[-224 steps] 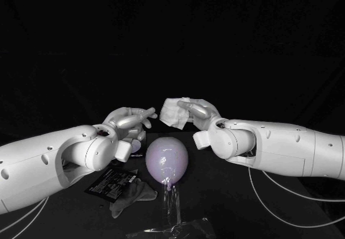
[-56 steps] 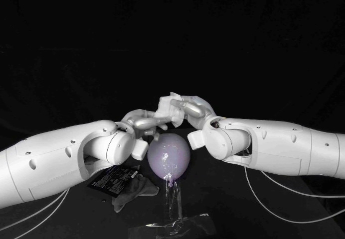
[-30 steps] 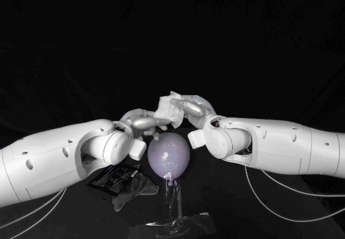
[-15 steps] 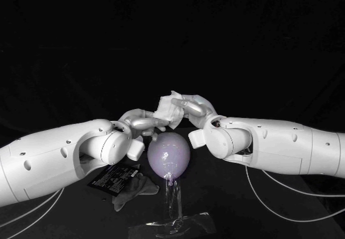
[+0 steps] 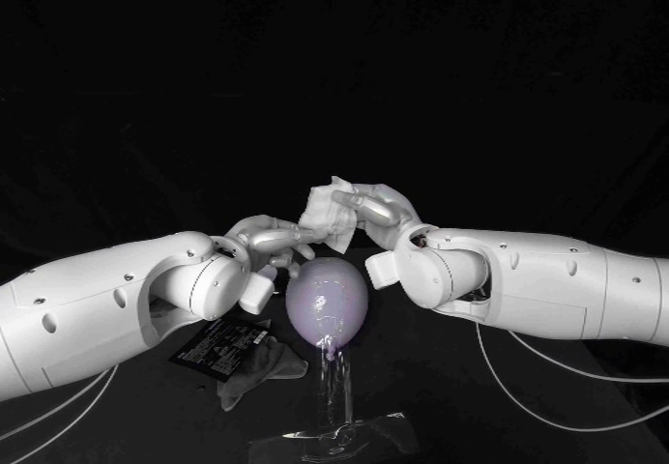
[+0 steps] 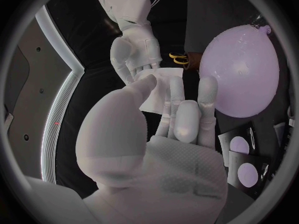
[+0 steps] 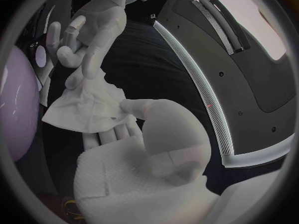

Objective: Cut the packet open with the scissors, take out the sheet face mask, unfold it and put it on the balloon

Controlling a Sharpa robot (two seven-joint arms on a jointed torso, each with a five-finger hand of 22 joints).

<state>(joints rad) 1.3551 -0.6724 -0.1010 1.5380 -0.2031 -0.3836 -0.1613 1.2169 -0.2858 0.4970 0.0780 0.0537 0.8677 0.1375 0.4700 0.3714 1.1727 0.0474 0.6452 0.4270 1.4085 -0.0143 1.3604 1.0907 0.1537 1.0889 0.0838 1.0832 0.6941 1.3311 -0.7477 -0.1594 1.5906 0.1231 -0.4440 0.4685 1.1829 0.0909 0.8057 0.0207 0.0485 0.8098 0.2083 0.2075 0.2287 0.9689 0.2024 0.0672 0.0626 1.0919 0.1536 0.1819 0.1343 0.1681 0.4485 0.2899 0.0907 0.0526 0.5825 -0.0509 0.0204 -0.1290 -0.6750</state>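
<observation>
Sheet face mask [image 5: 325, 215], a folded white wad, is clamped between the thumb and fingers of the right hand [image 5: 379, 207] in the head view. The left hand [image 5: 274, 236] reaches up with curled fingers whose tips meet the mask's lower edge. Just below both sets of fingers stands the pale purple balloon [image 5: 327, 302]. The black packet [image 5: 219, 345] lies on the table [image 5: 419, 372], well below the left fingers. In the left wrist view, the left hand [image 6: 163, 149] lays its thumb over one side of the mask [image 6: 159, 90], with straight fingers [image 6: 177, 97] at the other side; whether they pinch it cannot be told. The right hand [image 6: 132, 50] grips the mask's far edge. The balloon [image 6: 239, 72] sits beside the fingers, and yellow-handled scissors [image 6: 179, 59] lie beyond them. In the right wrist view, the right hand [image 7: 134, 169] presses its thumb on the mask [image 7: 87, 104] against its fingers. The left hand [image 7: 93, 30], its other fingers spread, touches one fingertip to the mask's far corner.
</observation>
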